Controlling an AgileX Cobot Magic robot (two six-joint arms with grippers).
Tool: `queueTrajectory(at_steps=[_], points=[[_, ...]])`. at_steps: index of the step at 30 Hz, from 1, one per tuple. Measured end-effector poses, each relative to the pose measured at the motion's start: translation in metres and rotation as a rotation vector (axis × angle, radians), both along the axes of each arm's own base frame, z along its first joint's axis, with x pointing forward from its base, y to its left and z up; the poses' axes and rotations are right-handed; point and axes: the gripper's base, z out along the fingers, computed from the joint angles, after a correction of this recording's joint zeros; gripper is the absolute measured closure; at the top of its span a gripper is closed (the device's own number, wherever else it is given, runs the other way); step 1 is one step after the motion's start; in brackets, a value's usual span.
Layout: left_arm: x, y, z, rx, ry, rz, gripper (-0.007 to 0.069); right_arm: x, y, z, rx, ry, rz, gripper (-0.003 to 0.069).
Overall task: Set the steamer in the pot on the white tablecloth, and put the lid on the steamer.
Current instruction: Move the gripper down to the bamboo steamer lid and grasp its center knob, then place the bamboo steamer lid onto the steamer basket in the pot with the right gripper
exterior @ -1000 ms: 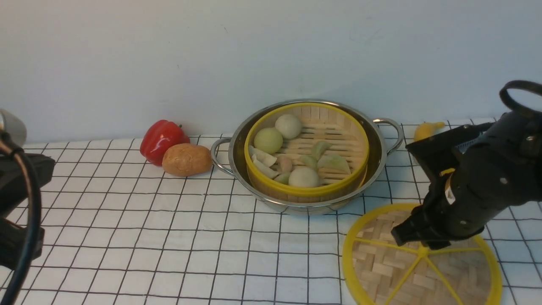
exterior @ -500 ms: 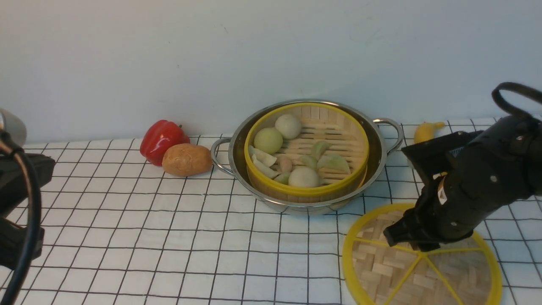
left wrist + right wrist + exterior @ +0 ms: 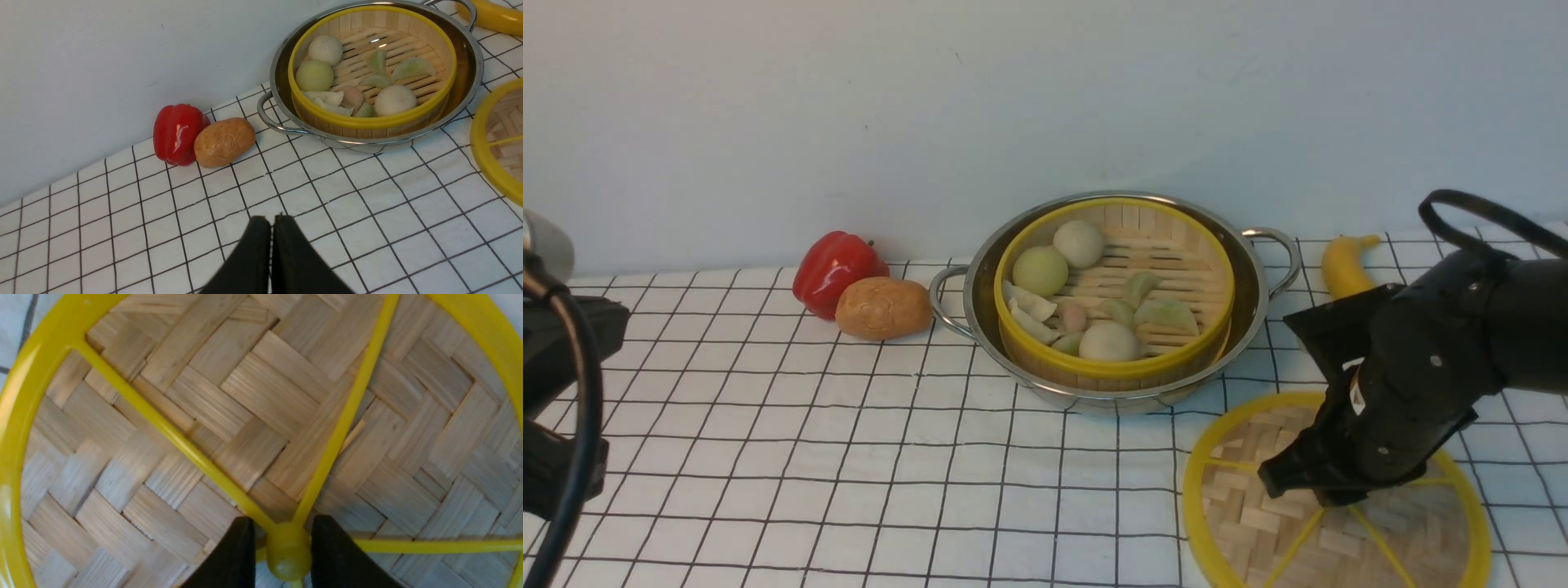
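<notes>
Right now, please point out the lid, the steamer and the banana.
lid [image 3: 1241, 523], front view, woven part left of hub.
steamer [image 3: 1111, 369], front view, near yellow rim.
banana [image 3: 1342, 265], front view, its middle.

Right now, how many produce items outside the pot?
3: red pepper and potato side by side left of the pot; banana back right, behind the right arm, which may hide more.

Bright even light, faint shadows, glints on pot and red pepper
</notes>
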Motion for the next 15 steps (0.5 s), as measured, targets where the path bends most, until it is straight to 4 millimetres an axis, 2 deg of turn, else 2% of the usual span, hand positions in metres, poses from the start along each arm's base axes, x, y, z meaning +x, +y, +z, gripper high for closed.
queueTrajectory(at_steps=[1,2,4,8,9,10,12,13,14,15], points=[[0.000,0.000,0.000,0.000,0.000,0.000,0.0623,0.000,0.000,0.000,0.000,0.000,0.000,0.0478],[0.000,0.000,0.000,0.000,0.000,0.000,0.0623,0.000,0.000,0.001,-0.007,0.006,0.001,0.0513],[0.000,0.000,0.000,0.000,0.000,0.000,0.0623,0.000,-0.001,0.004,-0.019,0.020,0.002,0.0513],[0.000,0.000,0.000,0.001,0.000,0.000,0.0623,-0.006,-0.003,0.026,-0.047,0.084,0.008,0.0513],[0.000,0.000,0.000,0.001,0.000,0.000,0.0623,-0.008,-0.002,0.041,-0.030,0.106,0.006,0.0513],[0.000,0.000,0.000,0.001,0.000,0.000,0.0623,-0.008,-0.002,0.044,-0.031,0.107,0.005,0.0513],[0.000,0.000,0.000,0.001,0.000,0.000,0.0623,-0.008,0.006,0.078,0.042,0.115,0.027,0.0513],[0.000,0.000,0.000,0.001,0.000,0.000,0.0623,-0.009,0.006,0.078,0.046,0.119,0.029,0.0513],[0.000,0.000,0.000,0.001,0.000,0.000,0.0623,-0.003,0.012,0.101,0.102,0.078,0.051,0.0513],[0.000,0.000,0.000,0.001,0.000,0.000,0.0623,0.001,0.015,0.112,0.127,0.049,0.062,0.0513]])
